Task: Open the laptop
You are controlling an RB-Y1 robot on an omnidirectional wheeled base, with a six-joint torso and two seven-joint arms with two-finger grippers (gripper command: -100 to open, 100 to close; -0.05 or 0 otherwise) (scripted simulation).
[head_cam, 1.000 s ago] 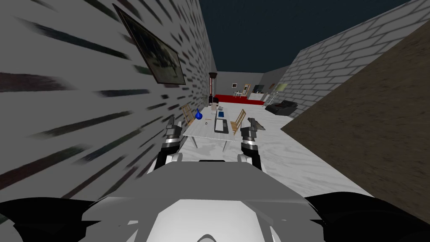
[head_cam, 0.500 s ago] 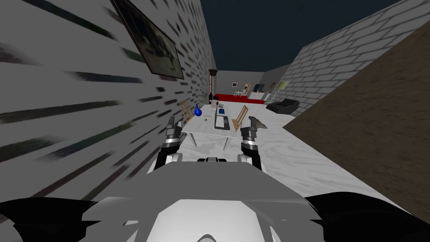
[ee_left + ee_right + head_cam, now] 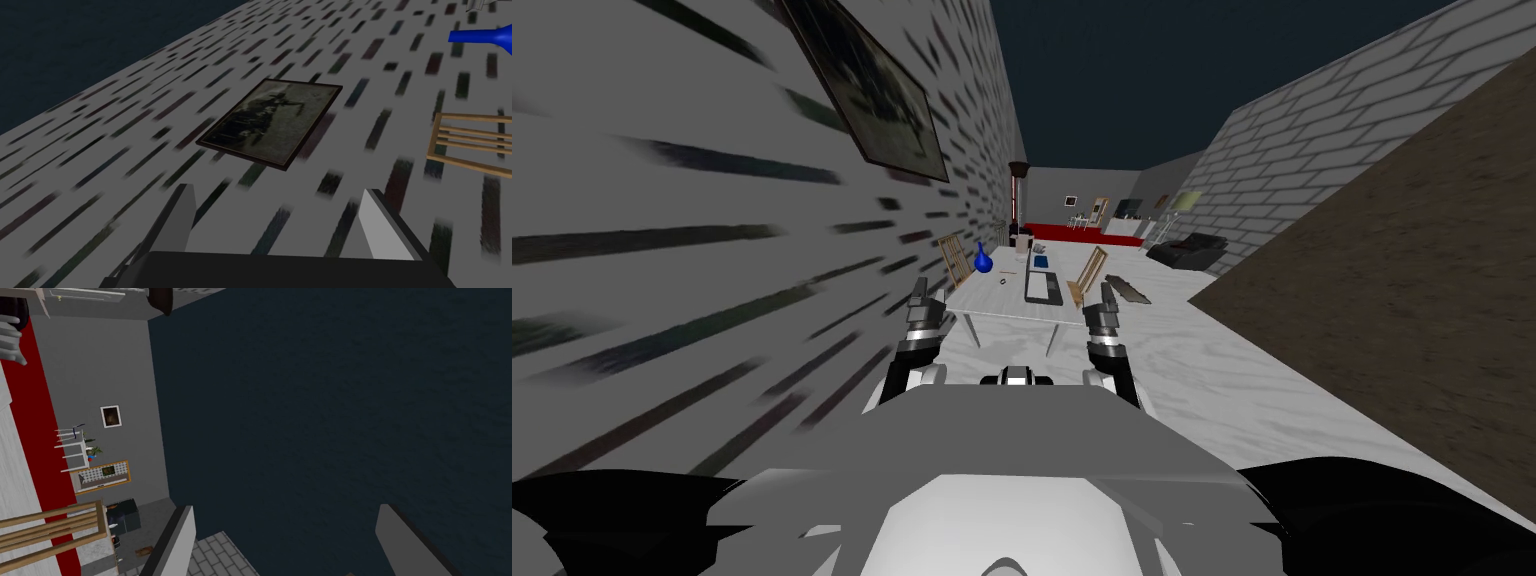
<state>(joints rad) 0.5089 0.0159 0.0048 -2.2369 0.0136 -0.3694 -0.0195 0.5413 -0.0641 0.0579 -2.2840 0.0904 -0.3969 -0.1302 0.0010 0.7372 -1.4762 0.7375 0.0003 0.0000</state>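
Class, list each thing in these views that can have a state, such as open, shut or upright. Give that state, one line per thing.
laptop, lying flat on the table, lid partly raised
left pincer, open, holding nothing
right pincer, open, holding nothing
blue vase, upright on the table
wooden chair, standing at the table's side

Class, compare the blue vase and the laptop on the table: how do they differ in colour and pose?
The vase is bright blue; the laptop is dark. The vase stands upright, round-bellied with a thin neck; the laptop lies flat. Both rest on the pale table.
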